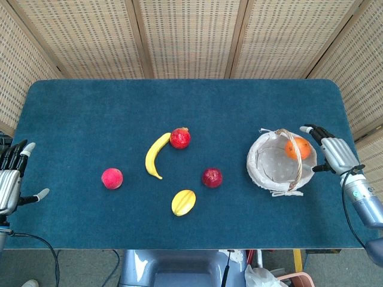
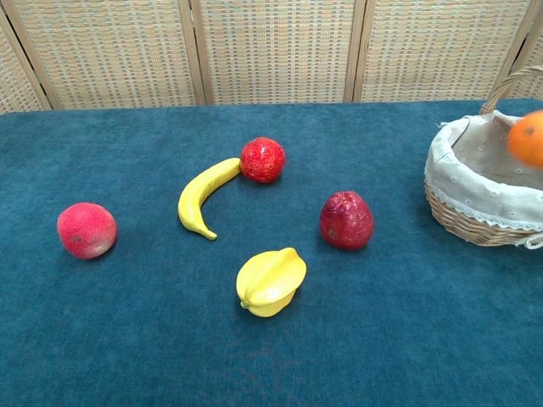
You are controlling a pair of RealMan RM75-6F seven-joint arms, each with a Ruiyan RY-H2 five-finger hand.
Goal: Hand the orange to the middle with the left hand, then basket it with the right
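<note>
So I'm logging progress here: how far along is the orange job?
Nearly finished. The orange is over the basket, inside its rim, apparently just released: the right hand sits beside it with fingers spread. The left hand idles at the table edge. Only settling and withdrawing remain.

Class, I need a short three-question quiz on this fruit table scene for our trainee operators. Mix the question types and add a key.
1. True or false: the orange is over the basket.
2. Which fruit touches the banana? A) peach B) pomegranate C) starfruit
3. Fill in: the left hand holds ____.

Key: 1 true. 2 B, the pomegranate. 3 nothing; it waits open at the table edge.
</note>
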